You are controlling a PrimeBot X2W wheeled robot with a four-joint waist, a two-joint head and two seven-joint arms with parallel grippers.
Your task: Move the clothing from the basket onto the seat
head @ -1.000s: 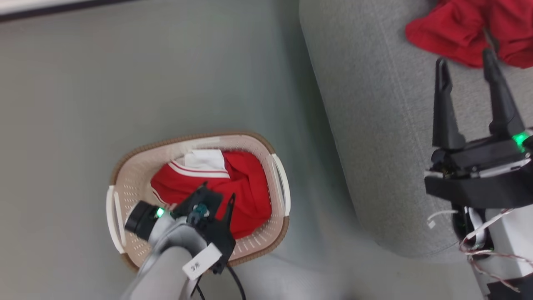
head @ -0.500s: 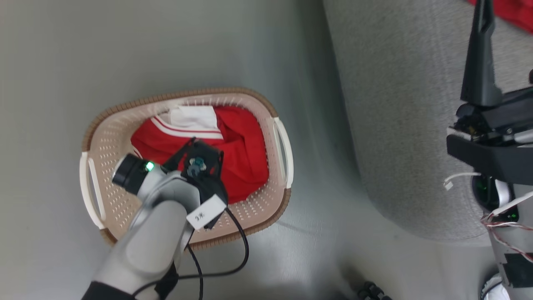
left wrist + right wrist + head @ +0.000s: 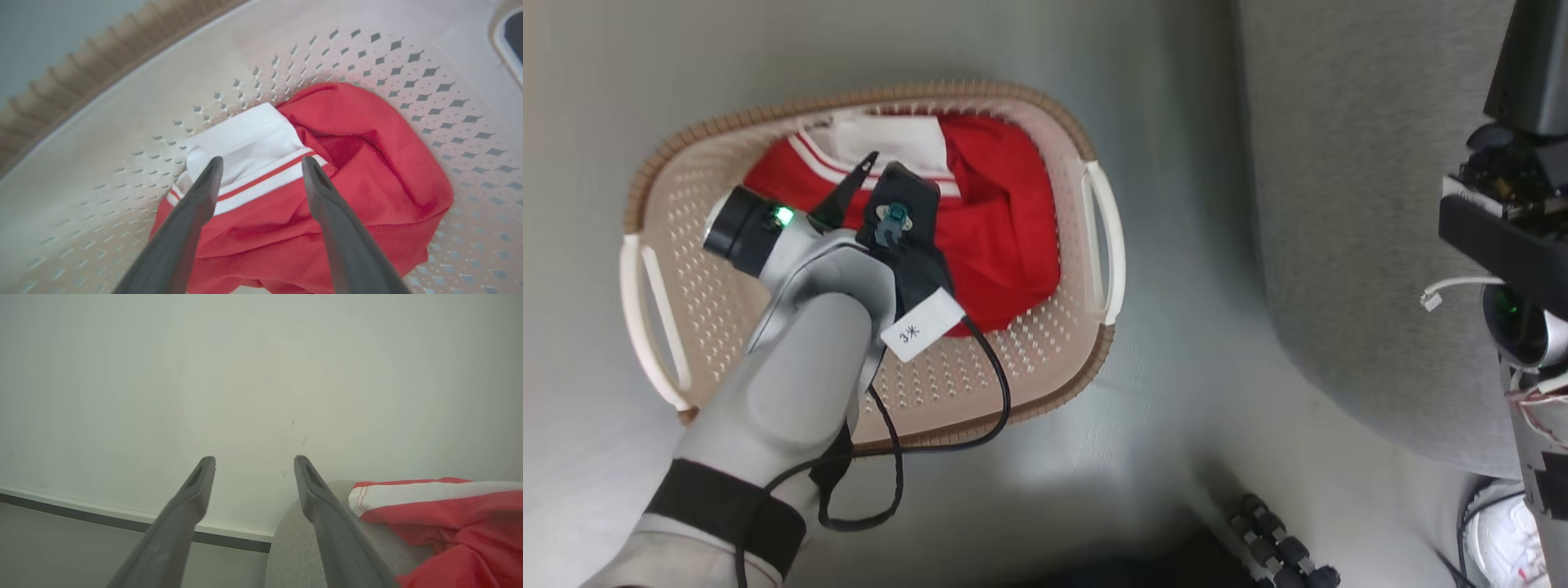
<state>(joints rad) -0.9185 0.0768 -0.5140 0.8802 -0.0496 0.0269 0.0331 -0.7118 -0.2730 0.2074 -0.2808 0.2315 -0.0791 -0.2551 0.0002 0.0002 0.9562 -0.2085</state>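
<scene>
One red garment (image 3: 449,526) lies on the seat (image 3: 290,555), so approx. half done. 2nd garment (image 3: 367,163) sits in the basket (image 3: 122,122) w/ left fingers (image 3: 190,220) spread over its white trim, not gripping. Right fingers (image 3: 322,506) spread, empty, near the seat.

A: We lose the fingers of the right gripper (image 3: 254,459) past the head view's top edge; the seat (image 3: 1347,245) runs off top and right.
B: Our left arm (image 3: 800,367) covers part of the red garment (image 3: 1005,220) and the basket (image 3: 1054,359) floor.
A: We cannot tell whether the left gripper (image 3: 261,163) touches the cloth.
B: The garment (image 3: 449,522) on the seat runs off the right wrist view's right and bottom edges; we cannot read the wrist label (image 3: 921,325).
</scene>
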